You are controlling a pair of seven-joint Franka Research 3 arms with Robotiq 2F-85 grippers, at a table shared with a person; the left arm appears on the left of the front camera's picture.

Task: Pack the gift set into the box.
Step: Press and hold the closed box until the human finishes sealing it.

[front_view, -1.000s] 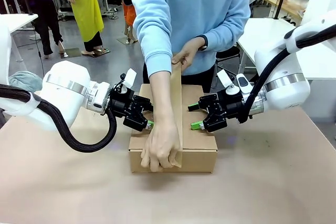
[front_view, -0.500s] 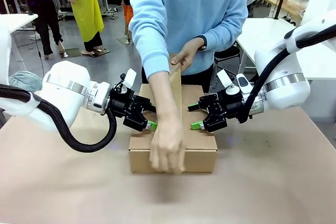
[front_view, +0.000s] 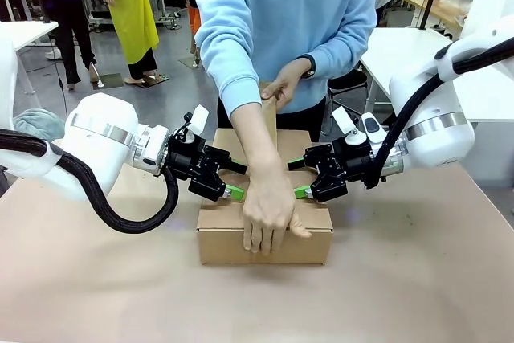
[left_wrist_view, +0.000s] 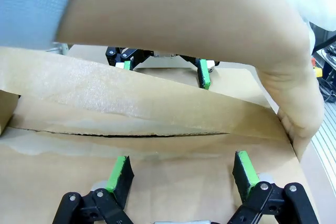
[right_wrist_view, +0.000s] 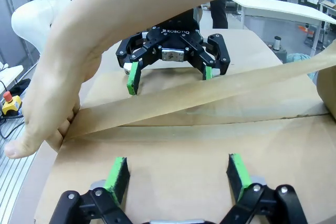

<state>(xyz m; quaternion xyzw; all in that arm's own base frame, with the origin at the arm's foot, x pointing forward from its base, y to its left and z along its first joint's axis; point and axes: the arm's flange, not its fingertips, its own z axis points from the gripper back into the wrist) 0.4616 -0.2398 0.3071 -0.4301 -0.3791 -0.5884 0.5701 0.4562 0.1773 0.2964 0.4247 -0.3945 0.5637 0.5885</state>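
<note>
Front view, going left to right: the left pincer reaches in from the left and rests its green pads on the left half of the top of the box, its fingers spread wide and holding nothing. The box sits on the brown table between the two arms, its top flaps folded down. A person in a light blue sweatshirt stands at the far side; one hand presses down on the near edge of the box at the centre seam, fingers curled over the front wall, and pins the end of a strip of brown tape. The other hand holds the tape up higher, near the person's body, so the strip runs slanting from there down to the box. The right pincer comes in from the right and presses on the right half of the box top, likewise spread wide and empty. From the left wrist, both green pads lie on the cardboard flap, the seam and the raised tape run across just beyond them, and the person's forearm passes overhead. From the right wrist, the pads rest on the near flap, the tape crosses above the seam, and the opposite pincer faces it on the far flap. The gift set cannot be seen with the flaps shut.
</note>
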